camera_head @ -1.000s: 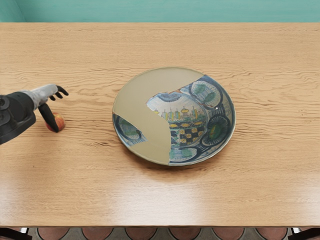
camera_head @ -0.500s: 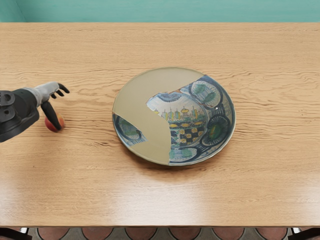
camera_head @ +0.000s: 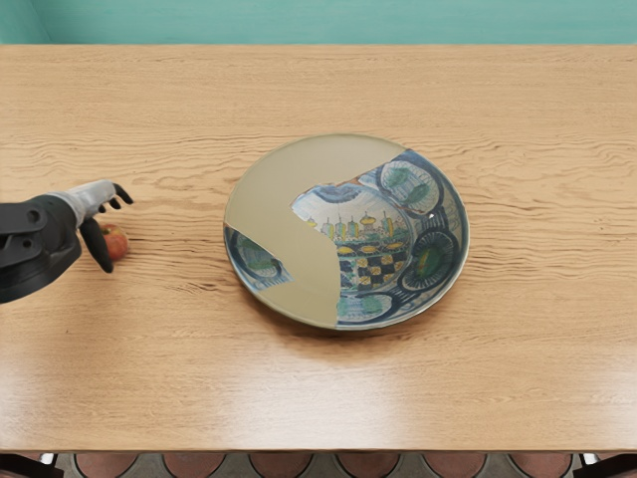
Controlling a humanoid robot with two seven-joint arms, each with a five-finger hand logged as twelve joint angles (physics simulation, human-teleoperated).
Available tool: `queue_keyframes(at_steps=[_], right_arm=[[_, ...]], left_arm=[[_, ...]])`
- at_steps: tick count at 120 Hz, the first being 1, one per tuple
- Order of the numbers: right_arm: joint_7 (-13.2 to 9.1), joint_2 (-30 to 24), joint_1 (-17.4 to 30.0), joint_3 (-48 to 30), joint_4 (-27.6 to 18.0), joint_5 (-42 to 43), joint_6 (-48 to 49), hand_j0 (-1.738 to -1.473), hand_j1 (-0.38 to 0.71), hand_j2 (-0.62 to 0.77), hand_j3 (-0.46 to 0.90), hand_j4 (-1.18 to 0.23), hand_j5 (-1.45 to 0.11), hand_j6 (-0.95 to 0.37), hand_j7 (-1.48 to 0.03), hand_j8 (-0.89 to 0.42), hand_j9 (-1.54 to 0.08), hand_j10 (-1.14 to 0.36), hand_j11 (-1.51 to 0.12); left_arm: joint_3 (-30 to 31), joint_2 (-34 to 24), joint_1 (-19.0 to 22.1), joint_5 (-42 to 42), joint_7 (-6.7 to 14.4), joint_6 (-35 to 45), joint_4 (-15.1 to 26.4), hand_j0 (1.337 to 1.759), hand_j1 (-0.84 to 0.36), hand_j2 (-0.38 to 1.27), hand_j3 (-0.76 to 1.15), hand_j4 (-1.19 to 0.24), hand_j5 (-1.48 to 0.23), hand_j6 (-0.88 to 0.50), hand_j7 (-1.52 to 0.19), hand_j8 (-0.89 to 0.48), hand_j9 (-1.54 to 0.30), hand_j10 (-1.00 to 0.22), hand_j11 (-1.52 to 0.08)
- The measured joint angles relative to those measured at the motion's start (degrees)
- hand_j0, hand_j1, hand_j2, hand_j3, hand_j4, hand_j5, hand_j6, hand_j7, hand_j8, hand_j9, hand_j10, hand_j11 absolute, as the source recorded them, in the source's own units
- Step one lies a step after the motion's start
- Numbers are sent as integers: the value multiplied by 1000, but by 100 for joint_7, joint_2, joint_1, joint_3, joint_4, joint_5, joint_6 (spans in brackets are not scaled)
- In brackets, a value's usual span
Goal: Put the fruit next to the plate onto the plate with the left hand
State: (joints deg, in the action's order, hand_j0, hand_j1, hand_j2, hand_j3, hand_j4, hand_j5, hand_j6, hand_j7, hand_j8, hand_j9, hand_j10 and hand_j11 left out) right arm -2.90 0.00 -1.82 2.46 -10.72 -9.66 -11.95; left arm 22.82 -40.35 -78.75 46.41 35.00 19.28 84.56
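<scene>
Just beside left hand (camera_head: 95,214) — fruit (camera_head: 115,242), on table (camera_head: 318,398).

Fruit (camera_head: 116,241) partly hidden behind left hand (camera_head: 92,212); kind too small to tell. Left arm (camera_head: 30,249) cut off at left picture edge.

We see the worktop (camera_head: 498,378) as light wood w/ clear grain, smooth, soft satin sheen on the near side. Left hand (camera_head: 88,202): pale grey matt shell, looks like plastic; fingers (camera_head: 121,191) black, matt. Forearm behind it is dark, hard-looking, low gloss. Fruit (camera_head: 117,241), right by the hand's thumb: smooth red-orange skin, slight shine. Plate (camera_head: 299,164), well apart from the hand: ceramic look, part painted & glazed, rest plain beige, flat, matt.
</scene>
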Motion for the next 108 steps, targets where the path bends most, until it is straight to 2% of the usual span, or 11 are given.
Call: queue_keyframes(at_steps=[65,88,108], right_arm=[[0,0,-2,0,0,0,0,-1658,-305,-7,0,-37,-47,-37,-47,-37,-47,-37,-47],[0,0,-2,0,0,0,0,-1658,-305,-7,0,-37,-47,-37,-47,-37,-47,-37,-47],[0,0,-2,0,0,0,0,-1658,-305,-7,0,-37,-47,-37,-47,-37,-47,-37,-47]], left_arm=[[324,339,9,39,0,423,-201,1658,-150,87,0,-420,-544,-421,-543,-421,-543,-420,-543],[448,493,9,46,3,559,-344,1657,-226,166,0,-476,-634,-477,-632,-478,-631,-478,-630],[504,576,23,47,6,639,-423,1657,-245,167,0,-508,-655,-510,-653,-499,-660,-506,-658]])
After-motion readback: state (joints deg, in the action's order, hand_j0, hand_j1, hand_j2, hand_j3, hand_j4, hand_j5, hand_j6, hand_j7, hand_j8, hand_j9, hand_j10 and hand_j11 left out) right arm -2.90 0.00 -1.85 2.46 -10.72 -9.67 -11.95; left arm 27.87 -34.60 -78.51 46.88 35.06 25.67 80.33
